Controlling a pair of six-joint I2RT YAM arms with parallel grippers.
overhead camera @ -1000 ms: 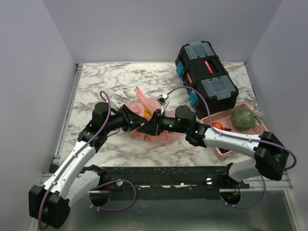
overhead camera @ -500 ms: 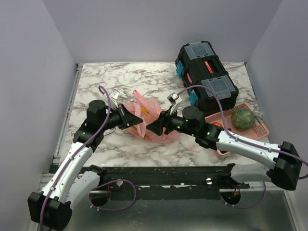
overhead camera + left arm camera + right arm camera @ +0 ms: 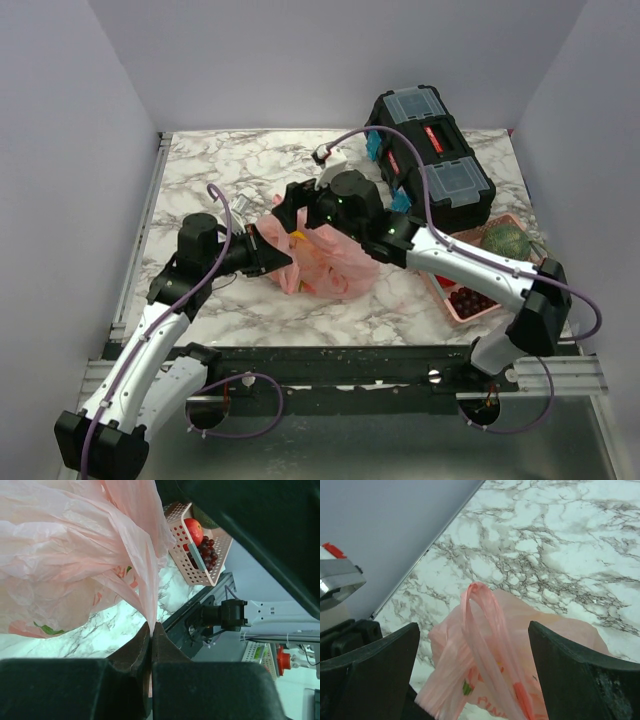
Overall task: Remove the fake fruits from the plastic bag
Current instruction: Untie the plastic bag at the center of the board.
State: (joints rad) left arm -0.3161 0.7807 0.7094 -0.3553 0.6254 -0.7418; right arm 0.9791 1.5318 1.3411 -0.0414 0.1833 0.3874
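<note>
the thin, slippery plastic bag, fake fruits inside, is seen on the bench; its film is pinched by the closed left tool; a loop handle, judged the likeliest hold, is framed by the wide-spread right tool.

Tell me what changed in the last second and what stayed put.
The right gripper swung from the near side of the plastic bag to its far side, jaws now open over a loop handle. The left gripper kept its place, jaws shut on the bag's film. Toolbox, basket and melon stayed put.
</note>
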